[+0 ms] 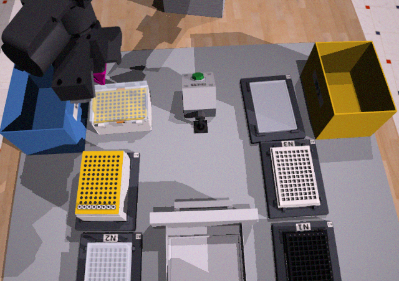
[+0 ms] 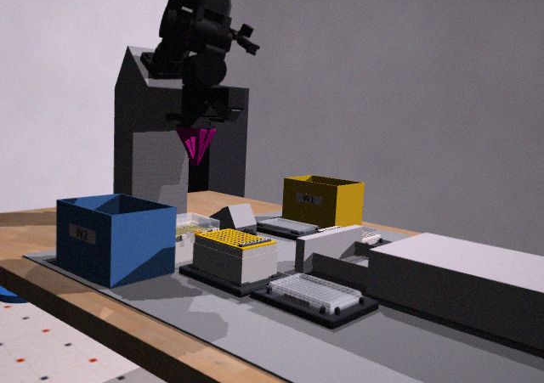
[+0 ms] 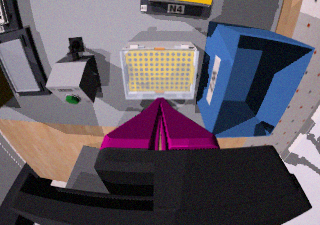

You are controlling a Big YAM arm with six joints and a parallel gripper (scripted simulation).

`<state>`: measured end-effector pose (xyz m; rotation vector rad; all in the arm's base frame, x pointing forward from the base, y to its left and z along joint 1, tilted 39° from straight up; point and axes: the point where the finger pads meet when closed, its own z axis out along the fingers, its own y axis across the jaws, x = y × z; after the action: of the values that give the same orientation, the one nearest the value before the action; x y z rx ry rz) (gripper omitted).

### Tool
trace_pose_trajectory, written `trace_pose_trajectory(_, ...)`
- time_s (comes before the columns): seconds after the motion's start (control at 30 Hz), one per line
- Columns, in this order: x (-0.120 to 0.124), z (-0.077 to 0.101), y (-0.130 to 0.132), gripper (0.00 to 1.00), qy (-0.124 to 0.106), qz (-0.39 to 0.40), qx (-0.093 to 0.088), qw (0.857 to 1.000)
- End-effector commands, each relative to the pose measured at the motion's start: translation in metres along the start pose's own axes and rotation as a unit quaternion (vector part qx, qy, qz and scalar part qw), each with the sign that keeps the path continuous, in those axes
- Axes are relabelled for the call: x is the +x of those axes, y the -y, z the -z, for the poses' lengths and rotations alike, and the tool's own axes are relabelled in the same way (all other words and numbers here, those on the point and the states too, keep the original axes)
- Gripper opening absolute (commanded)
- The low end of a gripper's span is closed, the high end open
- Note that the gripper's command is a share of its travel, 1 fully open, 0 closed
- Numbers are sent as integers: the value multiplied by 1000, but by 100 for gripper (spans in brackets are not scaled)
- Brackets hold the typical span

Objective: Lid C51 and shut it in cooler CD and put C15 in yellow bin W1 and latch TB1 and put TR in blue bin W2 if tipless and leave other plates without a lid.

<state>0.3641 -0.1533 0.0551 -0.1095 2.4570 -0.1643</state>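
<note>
My gripper (image 2: 195,155) with magenta fingers is shut and empty. It hangs high above the bench, over the back edge of tip box TB1 (image 1: 120,109), and shows in the wrist view (image 3: 160,120). TB1 has a clear lid over a yellow insert (image 3: 160,72). Tip rack TR (image 1: 101,184) sits in its nest with one row of tips along its near edge. The clear plate (image 1: 108,261) sits in N2. The white plate (image 1: 295,176) sits in N3. The lid (image 1: 272,105) lies on the lid park. The cooler drawer (image 1: 203,252) stands open.
Blue bin W2 (image 1: 38,117) stands left of TB1. Yellow bin W1 (image 1: 349,88) stands at the back right. The green DONE key (image 1: 197,76) sits on its grey block. A black plate (image 1: 307,253) sits in N1. The arm's grey base (image 2: 149,150) stands behind the bench.
</note>
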Motion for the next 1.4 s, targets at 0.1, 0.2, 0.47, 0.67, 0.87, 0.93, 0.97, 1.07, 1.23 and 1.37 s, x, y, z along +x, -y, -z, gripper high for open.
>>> trace_pose_trajectory(0.1, 3, 3, 0, 0, -1, 4, 0, 1000)
trace_pose_trajectory(0.2, 3, 3, 0, 0, -1, 4, 0, 1000)
trace_pose_trajectory(0.47, 3, 3, 0, 0, -1, 4, 0, 1000)
trace_pose_trajectory(0.67, 3, 3, 0, 0, -1, 4, 0, 1000)
trace_pose_trajectory(0.87, 14, -10, 3, 0, -2, 1, 2, 1000)
trace_pose_trajectory(0.93, 20, -16, 3, 0, -2, 1, 2, 1000)
trace_pose_trajectory(0.97, 23, -19, 3, 0, -2, 1, 2, 1000)
trace_pose_trajectory(1.07, 31, -28, 2, 0, -2, 1, 2, 1000)
trace_pose_trajectory(1.23, 46, -43, 1, 0, -4, 0, 1, 1000)
trace_pose_trajectory(1.37, 52, -49, 0, 0, -5, 0, 0, 1000)
